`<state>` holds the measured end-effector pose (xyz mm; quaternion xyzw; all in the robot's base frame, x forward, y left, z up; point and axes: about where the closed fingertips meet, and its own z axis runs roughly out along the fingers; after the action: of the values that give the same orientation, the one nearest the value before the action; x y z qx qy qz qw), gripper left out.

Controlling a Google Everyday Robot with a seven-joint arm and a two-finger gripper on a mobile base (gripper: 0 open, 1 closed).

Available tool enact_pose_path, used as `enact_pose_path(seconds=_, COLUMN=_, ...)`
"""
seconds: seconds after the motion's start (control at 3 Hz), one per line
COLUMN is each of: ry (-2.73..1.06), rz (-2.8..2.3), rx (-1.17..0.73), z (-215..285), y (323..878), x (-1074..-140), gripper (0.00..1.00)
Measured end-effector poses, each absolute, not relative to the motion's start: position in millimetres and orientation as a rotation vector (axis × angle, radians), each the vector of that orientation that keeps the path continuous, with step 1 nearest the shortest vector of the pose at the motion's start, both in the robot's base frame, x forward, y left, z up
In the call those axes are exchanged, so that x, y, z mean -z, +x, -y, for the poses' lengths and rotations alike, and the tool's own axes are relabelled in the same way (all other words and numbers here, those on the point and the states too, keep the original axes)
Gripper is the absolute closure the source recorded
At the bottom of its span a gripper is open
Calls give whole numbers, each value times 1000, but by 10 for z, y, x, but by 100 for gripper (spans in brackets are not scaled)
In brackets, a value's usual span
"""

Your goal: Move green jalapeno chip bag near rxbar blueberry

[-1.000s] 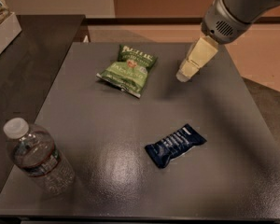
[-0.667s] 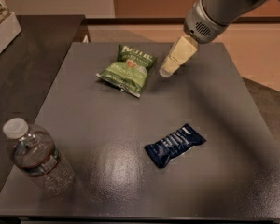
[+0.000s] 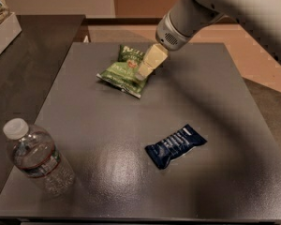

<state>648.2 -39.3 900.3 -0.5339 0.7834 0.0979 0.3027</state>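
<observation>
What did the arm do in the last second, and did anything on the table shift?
The end effector swung left, from beside the green jalapeno chip bag to over its right edge; no grasp shows. The bag, rxbar blueberry and water bottle stayed put.

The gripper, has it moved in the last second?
Yes. The gripper has swung left across the table, from right of the green jalapeno chip bag to over its right edge.
</observation>
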Motion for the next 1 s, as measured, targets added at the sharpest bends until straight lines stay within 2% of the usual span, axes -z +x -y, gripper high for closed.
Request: enact_pose_path(seconds=1.0, ry=-1539, rz=-2004, rx=-336, z=-204, y=6740, x=-8625, gripper=0)
